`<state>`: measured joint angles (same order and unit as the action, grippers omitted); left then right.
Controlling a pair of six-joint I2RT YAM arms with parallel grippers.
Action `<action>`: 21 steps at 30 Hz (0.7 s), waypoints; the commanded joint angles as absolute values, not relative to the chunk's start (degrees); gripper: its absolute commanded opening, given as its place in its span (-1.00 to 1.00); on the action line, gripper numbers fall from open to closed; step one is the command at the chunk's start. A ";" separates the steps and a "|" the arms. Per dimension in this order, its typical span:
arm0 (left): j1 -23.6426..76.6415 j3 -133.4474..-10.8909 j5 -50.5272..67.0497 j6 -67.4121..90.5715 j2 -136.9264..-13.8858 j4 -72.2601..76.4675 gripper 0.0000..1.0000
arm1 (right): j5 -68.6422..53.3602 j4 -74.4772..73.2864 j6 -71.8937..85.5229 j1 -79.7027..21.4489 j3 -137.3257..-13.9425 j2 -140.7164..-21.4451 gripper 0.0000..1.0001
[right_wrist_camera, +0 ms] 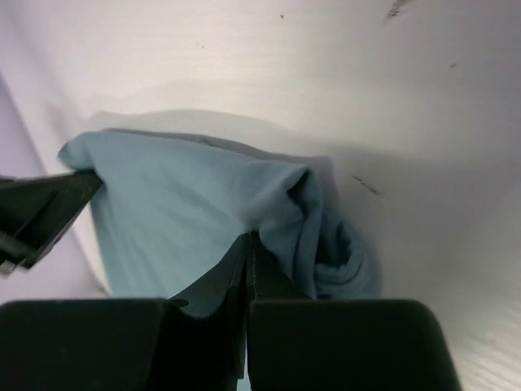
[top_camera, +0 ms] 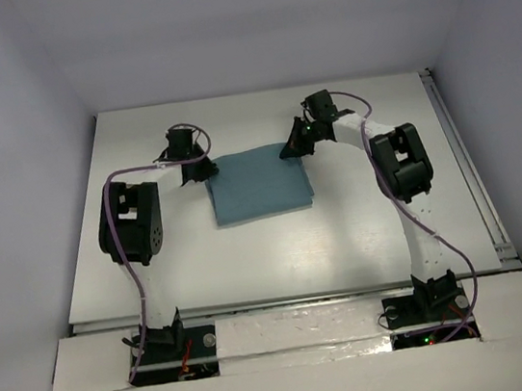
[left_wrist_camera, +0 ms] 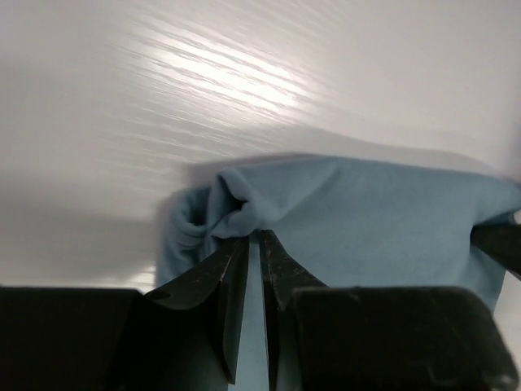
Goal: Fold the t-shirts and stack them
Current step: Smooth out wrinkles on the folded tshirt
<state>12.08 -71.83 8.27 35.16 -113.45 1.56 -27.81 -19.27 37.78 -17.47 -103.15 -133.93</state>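
Currently mid-task, at the fold stage. One teal-blue t-shirt (top_camera: pixel 260 188) is in view, already down to a compact rectangle and lying flat at upper centre of the tabletop (top_camera: pixel 280 261) in the top view. Both arms reach to its upper edge: left fingers (top_camera: pixel 205 169) at the upper-left corner, right fingers (top_camera: pixel 294 142) at the upper-right corner.

Right wrist view: fingers pressed together and pinching the cloth corner, fabric gathered to the tips, with a rolled bunch just to the right. Left wrist view: fingers nearly together with a thin slit between them, cloth bunched right at the tips. Can't tell whether that's a real pinch or just contact.

Done, judging by the shape: the main folds. Left to do: probably one more fold or a tidy of that upper edge, then release. Stacking not started as far as I can see; no second shirt or pile in any view.

Surface: white tabletop, faint grain under the glare, a few small dark marks (right_wrist_camera: pixel 396 9) at upper right of the right wrist view. Rail (top_camera: pixel 466 167) along the right edge. Room: plain pale walls (top_camera: pixel 246 22) box the tabletop in at left, right and top of frame. Purple cables (top_camera: pixel 139 276) run along both arms.
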 commanded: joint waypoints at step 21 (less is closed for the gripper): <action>8.70 -62.85 8.36 29.62 -55.40 -13.16 0.59 | -23.75 -21.35 31.65 -14.33 -76.94 -82.66 0.85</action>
<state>8.51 -65.17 9.52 30.89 -63.66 -6.72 -27.90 -19.90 36.03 -14.31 -83.88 -95.59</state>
